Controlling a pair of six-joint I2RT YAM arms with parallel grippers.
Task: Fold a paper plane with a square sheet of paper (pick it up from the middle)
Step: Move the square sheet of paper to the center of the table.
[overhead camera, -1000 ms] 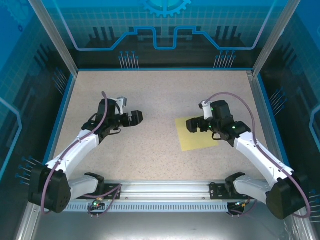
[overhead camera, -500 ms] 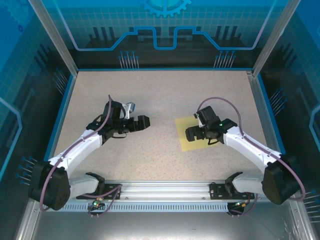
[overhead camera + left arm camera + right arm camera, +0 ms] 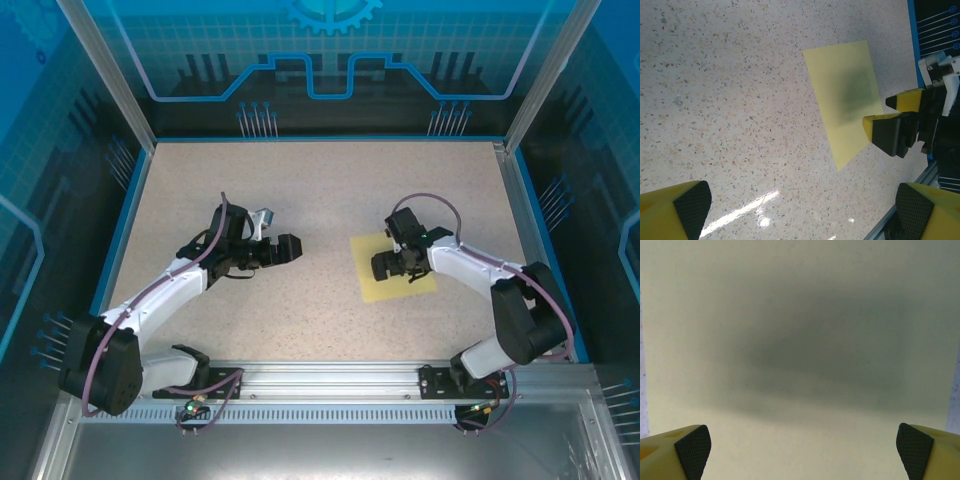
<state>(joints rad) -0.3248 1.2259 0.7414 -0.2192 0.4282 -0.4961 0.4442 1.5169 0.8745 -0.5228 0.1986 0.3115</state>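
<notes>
No letters, numbers or brand names are showing legibly on anything in view. The closest thing to a sign is a pale blue gear emblem, sitting on the blue back panel and being cut off by the top edge of the overhead view. A bright blue circuit-style outline is running beneath it. Neither is carrying any words.

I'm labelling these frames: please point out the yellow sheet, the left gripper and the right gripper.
yellow sheet (image 3: 845, 95): left wrist view, middle of the sheet.
left gripper (image 3: 291, 250): top external view, between its fingertips.
right gripper (image 3: 383, 267): top external view, between its fingertips.
</notes>
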